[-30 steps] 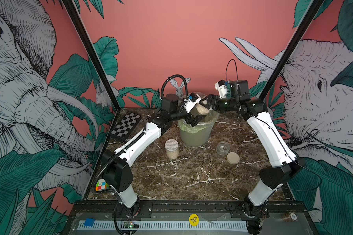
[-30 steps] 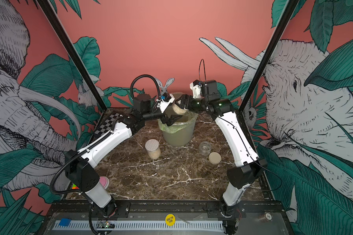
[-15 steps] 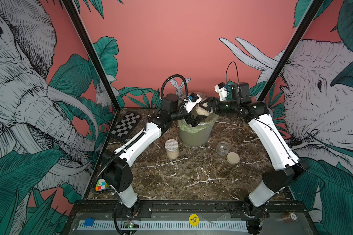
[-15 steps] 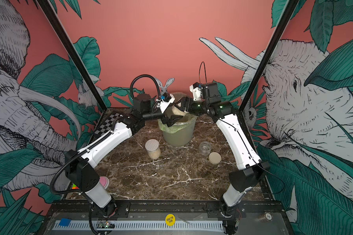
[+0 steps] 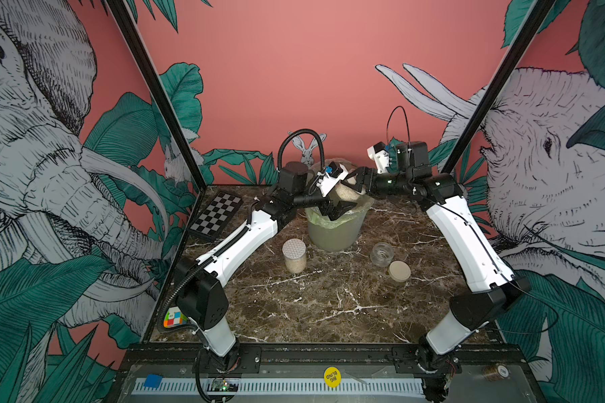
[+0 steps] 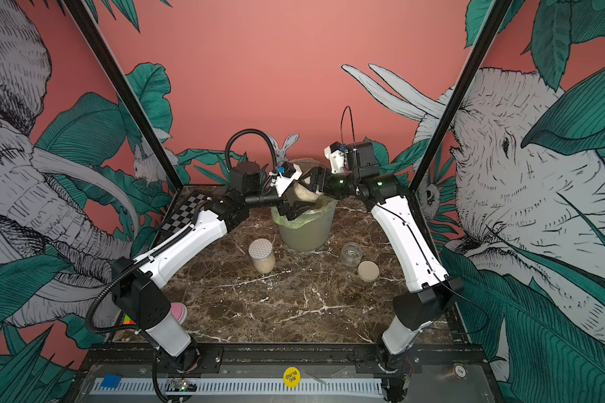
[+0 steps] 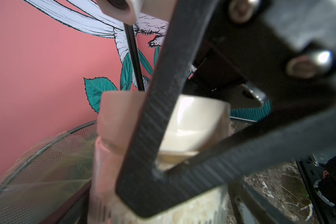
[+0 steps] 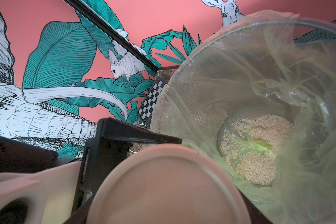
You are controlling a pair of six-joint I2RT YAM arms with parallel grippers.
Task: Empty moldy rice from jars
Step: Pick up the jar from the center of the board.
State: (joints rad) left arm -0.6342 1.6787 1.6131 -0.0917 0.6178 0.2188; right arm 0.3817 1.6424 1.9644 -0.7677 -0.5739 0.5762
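Marble tabletop (image 5: 329, 303), right end effector (image 5: 358, 181) clamping rice jar (image 5: 346, 192) above bin (image 5: 332, 233), left end effector (image 5: 339, 209) wide open

A lidded jar (image 5: 294, 255) stands front-left of the bin (image 5: 332, 230), an open jar (image 5: 381, 254) and loose lid (image 5: 399, 270) front-right

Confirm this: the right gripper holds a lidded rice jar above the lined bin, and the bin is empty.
Wrong: the bin is not empty. The right wrist view shows moldy rice lying at its bottom. The right gripper does hold the lidded jar above it.
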